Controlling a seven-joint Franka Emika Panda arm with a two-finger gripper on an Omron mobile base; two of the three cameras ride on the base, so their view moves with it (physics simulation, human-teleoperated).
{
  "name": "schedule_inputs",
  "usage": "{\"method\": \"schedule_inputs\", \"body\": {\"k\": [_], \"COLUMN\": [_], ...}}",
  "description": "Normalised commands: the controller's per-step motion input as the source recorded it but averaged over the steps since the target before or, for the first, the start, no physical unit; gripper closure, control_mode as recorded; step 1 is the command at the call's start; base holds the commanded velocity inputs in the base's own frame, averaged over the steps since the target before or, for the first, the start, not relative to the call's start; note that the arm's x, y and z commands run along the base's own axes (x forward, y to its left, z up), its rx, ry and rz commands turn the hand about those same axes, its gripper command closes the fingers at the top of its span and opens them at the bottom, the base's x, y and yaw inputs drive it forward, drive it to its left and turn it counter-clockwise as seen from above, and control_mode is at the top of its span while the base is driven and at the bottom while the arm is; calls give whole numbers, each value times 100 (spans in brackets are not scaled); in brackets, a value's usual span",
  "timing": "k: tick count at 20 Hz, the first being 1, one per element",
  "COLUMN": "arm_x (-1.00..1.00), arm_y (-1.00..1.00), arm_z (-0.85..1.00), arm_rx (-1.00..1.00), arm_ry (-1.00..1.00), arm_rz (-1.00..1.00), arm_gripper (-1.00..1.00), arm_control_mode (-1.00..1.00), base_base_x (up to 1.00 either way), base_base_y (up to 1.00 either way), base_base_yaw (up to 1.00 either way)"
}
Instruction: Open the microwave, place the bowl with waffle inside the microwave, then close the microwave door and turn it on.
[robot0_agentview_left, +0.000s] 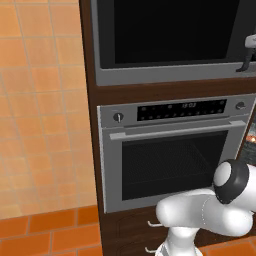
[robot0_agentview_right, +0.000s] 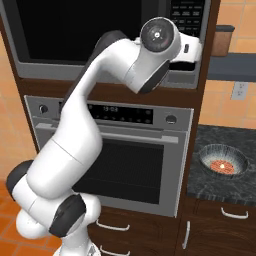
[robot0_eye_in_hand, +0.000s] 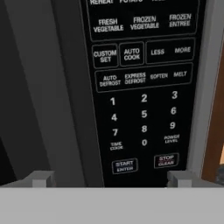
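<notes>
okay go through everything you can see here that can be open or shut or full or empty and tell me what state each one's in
microwave door: shut.
microwave: keypad faces the hand camera; whether it is running cannot be told.
bowl: out on the dark counter, upright, something reddish inside.
oven: door shut, display lit.
gripper: open, fingertips apart, close to the START button.
drawers: shut.

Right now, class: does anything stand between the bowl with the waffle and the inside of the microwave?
Yes. The bowl sits on the dark counter, lower right of the microwave. The microwave door looks shut, blocking the cavity. The hand is up by the keypad.
</notes>
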Motion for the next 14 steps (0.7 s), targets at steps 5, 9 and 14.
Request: {"method": "schedule_inputs", "body": {"k": [5,9,14], "arm_x": [13,41,35], "arm_y": [24,2,0], "arm_z": [21,-21,-28], "arm_rx": [-1,0,0], "arm_ry": [8,6,8], "arm_rz": [2,0,0], "arm_gripper": [-100,-100,-100], "arm_control_mode": [-100,-100,-100], "base_base_x": [0,0,0], "base_base_y": [0,0,0], "base_base_yaw": [0,0,0]}}
